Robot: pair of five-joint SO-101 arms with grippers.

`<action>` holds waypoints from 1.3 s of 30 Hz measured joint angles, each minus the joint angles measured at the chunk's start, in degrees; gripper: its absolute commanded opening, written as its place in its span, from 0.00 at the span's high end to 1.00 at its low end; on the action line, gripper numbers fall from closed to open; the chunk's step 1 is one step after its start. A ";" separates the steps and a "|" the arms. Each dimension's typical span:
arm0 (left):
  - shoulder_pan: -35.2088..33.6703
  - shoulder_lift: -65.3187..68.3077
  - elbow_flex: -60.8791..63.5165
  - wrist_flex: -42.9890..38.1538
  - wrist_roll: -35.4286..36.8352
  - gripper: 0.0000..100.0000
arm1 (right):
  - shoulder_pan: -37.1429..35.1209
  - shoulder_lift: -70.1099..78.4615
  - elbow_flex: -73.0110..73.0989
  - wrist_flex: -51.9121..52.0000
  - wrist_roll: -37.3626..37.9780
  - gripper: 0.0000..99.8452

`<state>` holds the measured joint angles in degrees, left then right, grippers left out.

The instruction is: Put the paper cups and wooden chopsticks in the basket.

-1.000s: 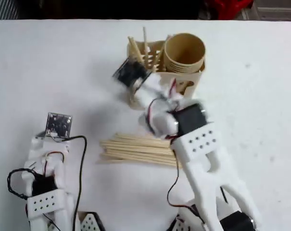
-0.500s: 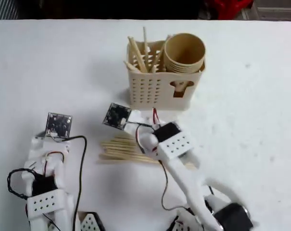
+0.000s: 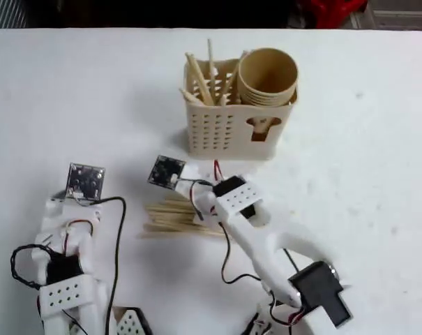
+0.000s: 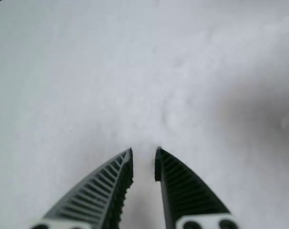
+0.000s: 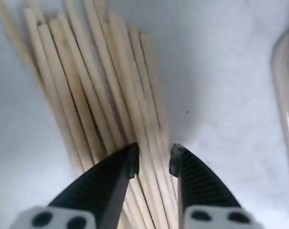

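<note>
Hovering low over the loose chopsticks (image 5: 101, 86), the right hand (image 5: 154, 155) has its fingers parted only a little. The tips straddle a couple of sticks at the end of the pile nearest it and are not closed on them. The chopsticks lie flat on the white table (image 3: 71, 91), side by side, and fan slightly as they run away from the hand. Beyond the hand and the pile, a little apart from both, stands the basket (image 3: 228, 132), upright. A stack of cups (image 3: 268, 73) sits in the part of it farther from the other arm, and more sticks (image 3: 200, 73) lean upright in the part beside that. Well off to this hand's left, the left hand (image 4: 144, 152) is close over bare table, with a narrow gap between its fingers and nothing held.
</note>
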<state>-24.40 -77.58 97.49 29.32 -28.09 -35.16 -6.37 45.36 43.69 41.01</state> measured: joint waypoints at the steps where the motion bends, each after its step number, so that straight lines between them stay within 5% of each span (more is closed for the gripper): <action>1: 0.00 0.00 0.00 0.00 0.00 0.91 | 0.00 0.00 0.00 0.00 0.00 0.90; 9: 0.00 0.00 0.00 0.00 0.00 0.91 | 0.18 -0.09 -0.09 0.00 0.00 0.99; 28: 0.00 0.00 0.00 0.00 0.00 0.91 | 4.75 -23.38 2.29 8.35 -7.38 0.98; 39: 0.00 0.00 0.00 0.00 0.00 0.91 | 4.84 -24.97 5.10 7.12 -7.38 0.98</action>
<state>-24.40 -77.58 97.49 29.32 -28.09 -30.33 -31.34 50.46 50.81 33.63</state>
